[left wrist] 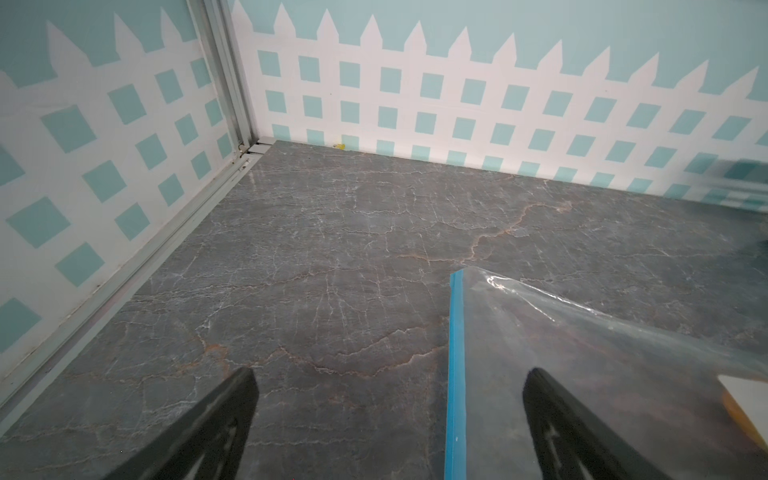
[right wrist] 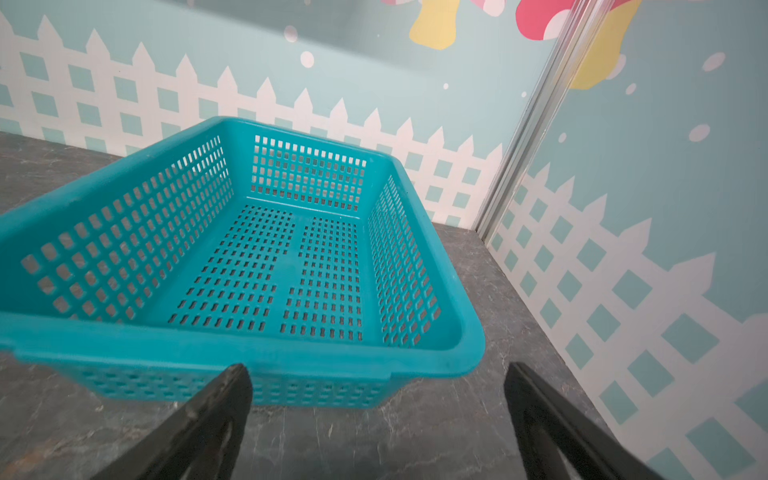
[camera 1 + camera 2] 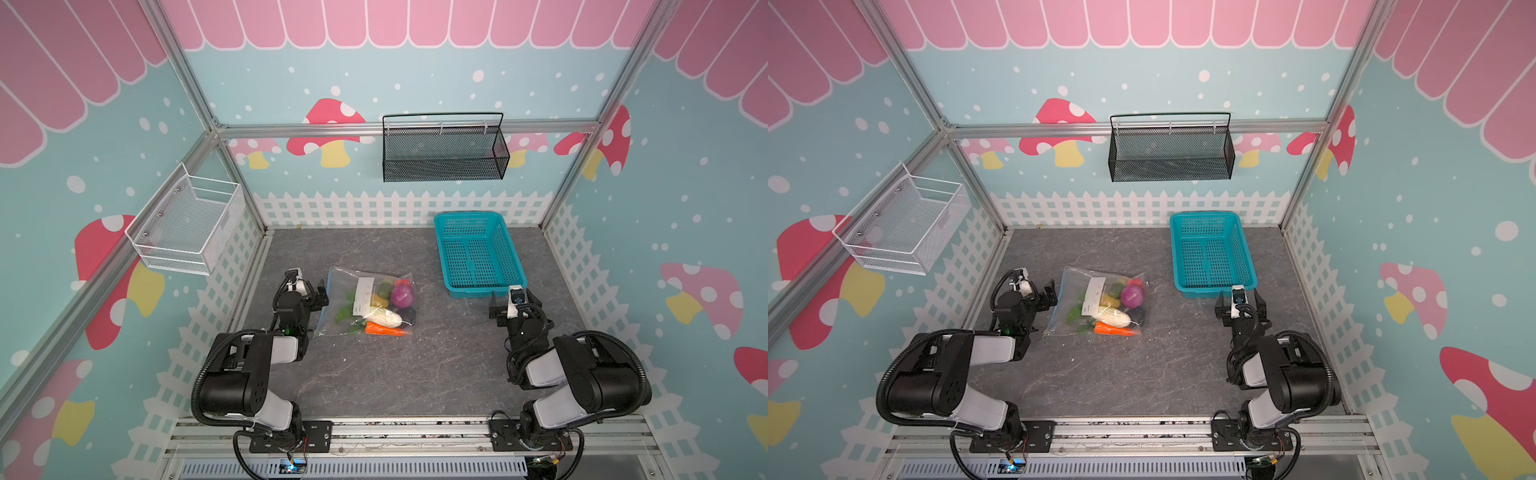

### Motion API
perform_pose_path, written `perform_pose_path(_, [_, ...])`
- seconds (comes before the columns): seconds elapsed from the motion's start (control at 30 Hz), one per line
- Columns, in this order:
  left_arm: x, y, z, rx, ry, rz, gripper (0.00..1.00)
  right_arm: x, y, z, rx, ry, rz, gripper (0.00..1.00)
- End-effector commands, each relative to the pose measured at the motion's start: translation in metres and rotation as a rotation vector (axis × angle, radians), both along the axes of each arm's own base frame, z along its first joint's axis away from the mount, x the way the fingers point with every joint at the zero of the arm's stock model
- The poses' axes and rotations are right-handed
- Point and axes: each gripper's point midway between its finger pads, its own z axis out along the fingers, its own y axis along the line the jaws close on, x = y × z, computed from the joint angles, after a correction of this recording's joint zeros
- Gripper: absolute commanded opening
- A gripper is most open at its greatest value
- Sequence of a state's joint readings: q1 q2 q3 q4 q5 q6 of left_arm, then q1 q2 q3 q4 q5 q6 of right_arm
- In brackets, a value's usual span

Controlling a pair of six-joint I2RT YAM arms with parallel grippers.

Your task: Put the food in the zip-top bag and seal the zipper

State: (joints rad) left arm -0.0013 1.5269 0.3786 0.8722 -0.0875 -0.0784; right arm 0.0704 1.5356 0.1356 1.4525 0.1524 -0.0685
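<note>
Left gripper: jaws fully spread, holding nothing. They straddled the zipper, one jaw above the clear film and the other above bare tabletop; neither touched the bag.

Right gripper: jaws also wide and empty, just short of the near rim of the empty turquoise basket and well apart from the bag.

The zip-top bag lay flat left of centre with its zipper edge toward the left arm. The food looked to be inside: purple onion, white radish, carrot. No slider tab in view, so sealed or not is unclear.

Handling guess: the film is thin, slick and floppy, and the hard round toys would roll and shift the weight. The best hold is the stiffer zipper strip or a corner.

Room: the wall rail was close on the zipper side. There was open tabletop in front and between bag and basket.
</note>
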Motion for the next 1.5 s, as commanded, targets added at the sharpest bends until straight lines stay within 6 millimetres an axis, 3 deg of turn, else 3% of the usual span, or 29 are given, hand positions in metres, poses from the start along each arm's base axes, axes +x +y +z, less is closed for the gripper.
perform_pose_path(0.0, [0.0052,-0.006,0.0037,0.026,-0.004,-0.04,1.0,0.0055,0.0018,-0.0017,0.007,0.02,0.03,0.98])
perform_pose_path(1.47, [0.0062,-0.0059,0.0019,0.029,0.006,-0.038,1.0,0.0123,-0.0014,-0.0059,0.031,0.053,0.035,0.98])
